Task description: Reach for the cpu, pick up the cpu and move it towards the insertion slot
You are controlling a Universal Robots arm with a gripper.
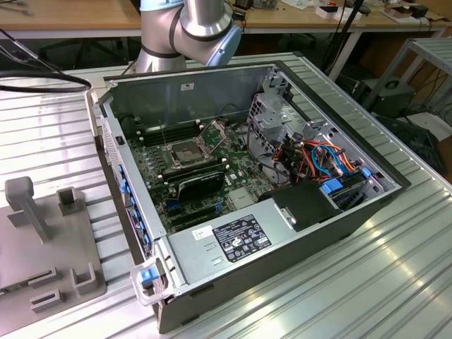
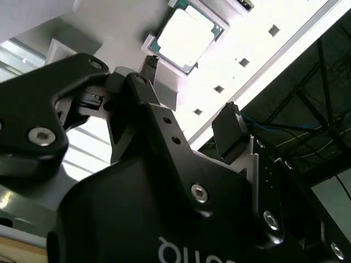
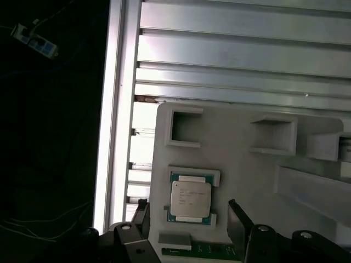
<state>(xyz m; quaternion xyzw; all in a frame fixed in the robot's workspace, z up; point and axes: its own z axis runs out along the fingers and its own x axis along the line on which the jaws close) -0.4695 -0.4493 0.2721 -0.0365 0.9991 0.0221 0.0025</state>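
First wrist view: gripper [image 3: 189, 215] hung over the grey holder plate [image 3: 247, 175], fingers [image 3: 237, 219] spread wide, pinching nothing. The cpu [image 3: 190, 198] lay flat in its nest, in line with the gap between the fingertips, untouched.

Likely trouble: the chip is thin and sits low. The pads could land on the plate instead of the chip's edges, or catch one edge and tip it. Raised lips [image 3: 194, 175] hugged the two sides the fingers did not face.

Past the cpu were empty square pockets [image 3: 185, 129], then the ribbed table [image 3: 236, 55].

Exterior view: the insertion slot [image 1: 185, 152] sat deep in the open computer case [image 1: 212, 78]. Its hinged frame looked raised. A black expansion card [image 1: 201, 182] lay just beside it, and the case walls crowded any approach.
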